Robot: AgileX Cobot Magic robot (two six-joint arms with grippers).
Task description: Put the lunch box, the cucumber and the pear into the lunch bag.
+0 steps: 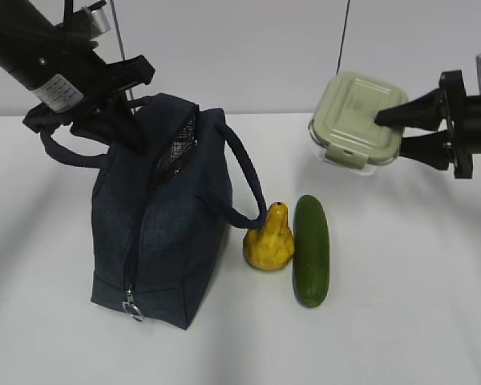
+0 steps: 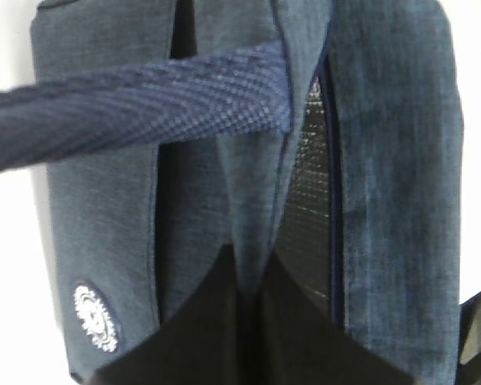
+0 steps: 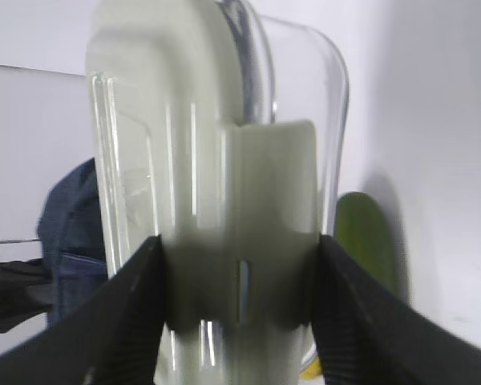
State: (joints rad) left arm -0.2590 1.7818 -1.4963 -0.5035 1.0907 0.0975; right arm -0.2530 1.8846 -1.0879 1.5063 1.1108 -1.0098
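Two items lay nearest on the table (image 1: 401,321): cucumber (image 1: 311,250) touching pear (image 1: 269,239) | lunch bag (image 1: 164,216) stood just left, top unzipped | left gripper (image 1: 124,128) pressed together on bag's rim | right gripper (image 1: 394,130) pinched lunch box (image 1: 354,120) aloft, farthest.

No readable text — the lunch bag (image 2: 401,200) logo (image 2: 94,318) is illegible.

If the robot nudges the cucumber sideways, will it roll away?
Probably yes. The cucumber is round and smooth, lying flat on the white table, so a sideways push would likely roll it. Toward the pear close beside it, it would likely bump and stop. Its straight, thick shape suggests it stays stiff.
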